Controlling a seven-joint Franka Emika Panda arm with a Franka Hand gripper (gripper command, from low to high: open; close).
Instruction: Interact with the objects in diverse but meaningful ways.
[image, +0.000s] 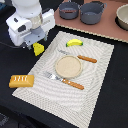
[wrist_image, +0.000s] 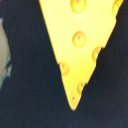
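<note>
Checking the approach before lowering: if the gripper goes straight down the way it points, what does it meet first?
Most likely the yellow cheese wedge, which fills the wrist view directly beneath the gripper; depth is unclear.

A striped placemat (image: 95, 80) lies in the middle of the black tabletop (image: 112, 107). On it are a round plate (image: 68, 66), a fork (image: 64, 80) and a knife (image: 80, 57). Two grey pots (image: 82, 11) stand at the upper right.
</note>
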